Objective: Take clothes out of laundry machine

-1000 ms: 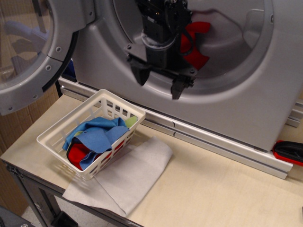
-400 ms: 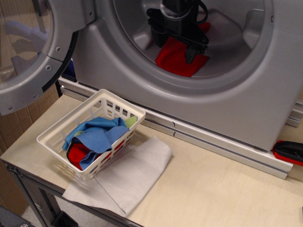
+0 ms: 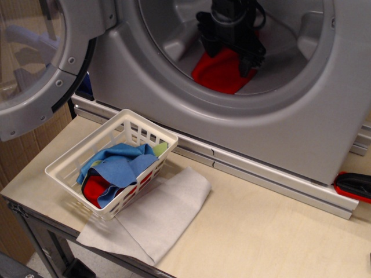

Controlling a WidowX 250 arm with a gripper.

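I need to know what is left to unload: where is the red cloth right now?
The red cloth lies on the drum floor inside the laundry machine, upper centre of the view, directly beneath the gripper.

cloth point(image 3: 223, 74) in laundry machine point(image 3: 243, 124) | basket point(image 3: 69, 159) front-left, on sheet point(image 3: 165, 217)

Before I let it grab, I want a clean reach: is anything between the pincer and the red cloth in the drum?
Nothing visible. The pincer is already inside the laundry machine, fingers spread right over the red cloth on the drum floor. The round door is swung open to the left, clear of the opening.
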